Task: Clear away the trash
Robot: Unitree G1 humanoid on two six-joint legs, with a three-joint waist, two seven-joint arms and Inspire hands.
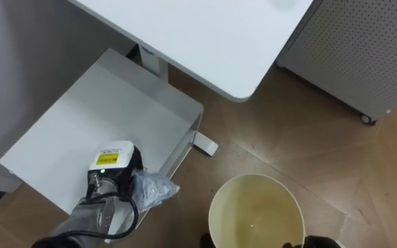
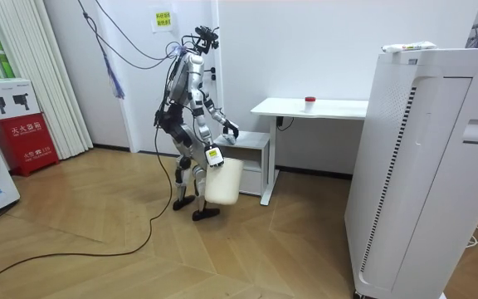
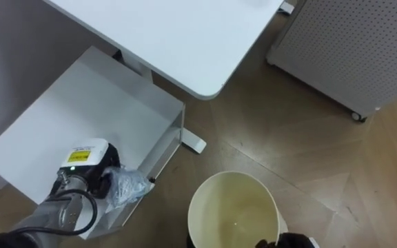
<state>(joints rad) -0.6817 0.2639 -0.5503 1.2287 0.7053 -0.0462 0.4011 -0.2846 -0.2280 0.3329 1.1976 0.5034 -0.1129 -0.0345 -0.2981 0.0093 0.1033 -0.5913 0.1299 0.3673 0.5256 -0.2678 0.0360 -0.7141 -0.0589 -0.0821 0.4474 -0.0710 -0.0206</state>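
Now fingers of the yellow-labelled left hand (image 1: 125,180) clutch clear plastic (image 1: 154,187); right hand (image 1: 320,242) at bucket (image 1: 253,178), grip unclear.

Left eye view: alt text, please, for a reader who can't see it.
The robot's left hand holds crumpled clear plastic at the edge of a low white shelf, beside an open cream bucket; a white desk stands above.

I see my silver left forearm looped by black cable; at its twelve o'clock end, a white, yellow-labelled wrist block and the black left hand (image 1: 136,172).
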